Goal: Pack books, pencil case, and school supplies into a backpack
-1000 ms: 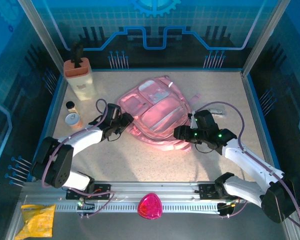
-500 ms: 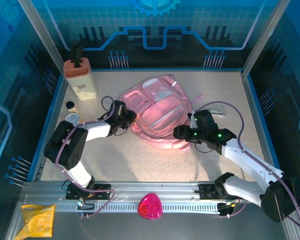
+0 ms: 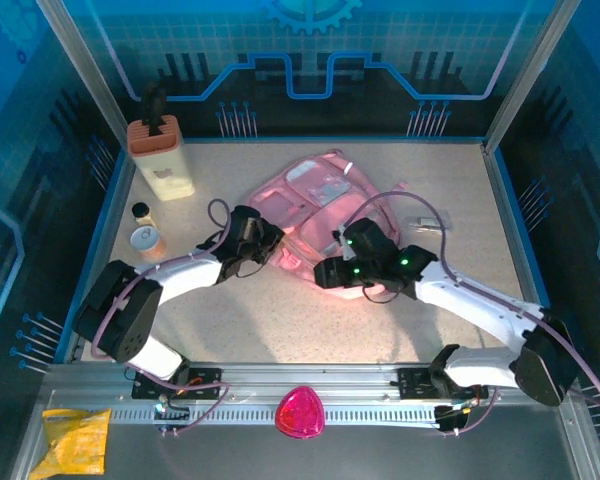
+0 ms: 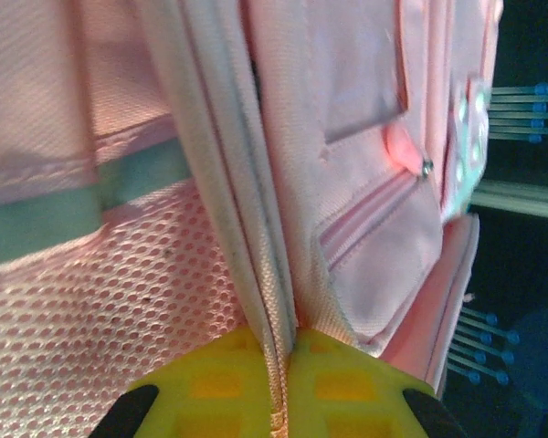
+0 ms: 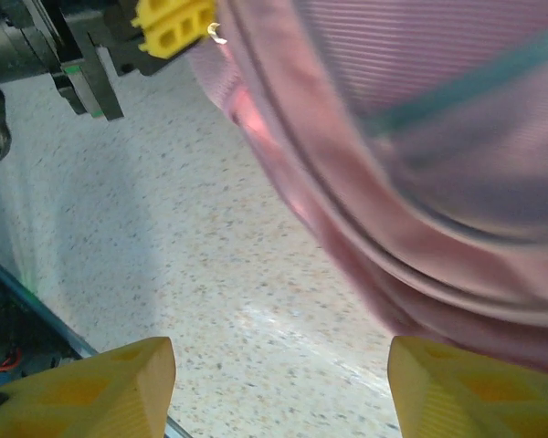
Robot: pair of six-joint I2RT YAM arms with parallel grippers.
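We have the pink backpack [image 3: 325, 205] lying flat in the middle of the table [image 3: 280, 320]. Our left gripper [image 4: 288, 388] is pinched tight on the seam [image 4: 256, 228] at the bag's 8 o'clock edge, we judge to anchor it while the opening is worked. Our right gripper [image 5: 283, 383] hangs at the 6 o'clock edge with its jaws spread wide and nothing in them, placed to catch the opposite lip. At the bag's 3 o'clock lies a small pale item [image 3: 426, 222], possibly the school supplies; it is too small to be sure.
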